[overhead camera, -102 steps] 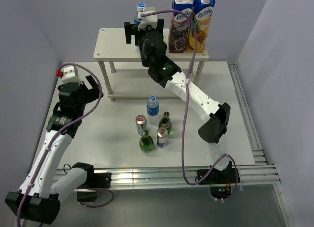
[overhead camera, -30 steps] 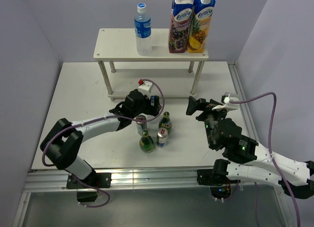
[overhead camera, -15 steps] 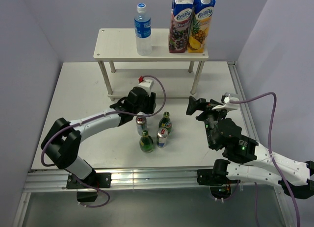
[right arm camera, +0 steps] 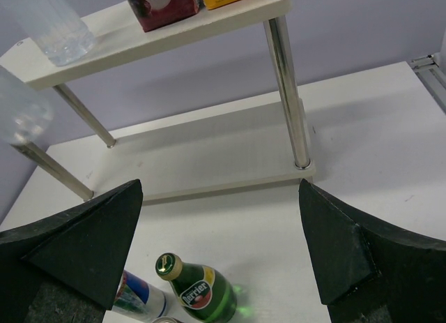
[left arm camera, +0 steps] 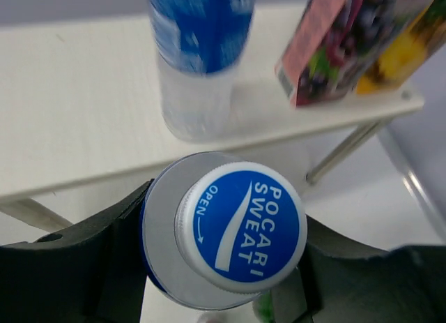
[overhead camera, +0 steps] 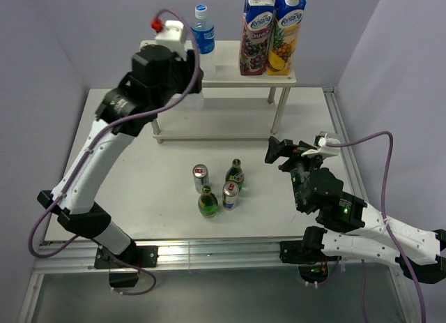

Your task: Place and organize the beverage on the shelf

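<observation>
My left gripper is shut on a clear Pocari Sweat bottle with a blue cap, held up at the front of the shelf's top board. Its clear base hangs below the board's edge. A taller Pocari bottle stands on that board, just behind the held one, with two juice cartons to its right. On the table stand two cans and two green bottles. My right gripper is open high over the table, right of them, with nothing between its fingers.
The shelf's lower board carries nothing. Its metal legs stand ahead of my right gripper. A green Perrier bottle and a can sit just below it. Walls close in the table on the left, back and right.
My left gripper shut on the small Pocari bottle on the table and carried it up to the shelf's top board. The right arm has moved down and away from the shelf.
</observation>
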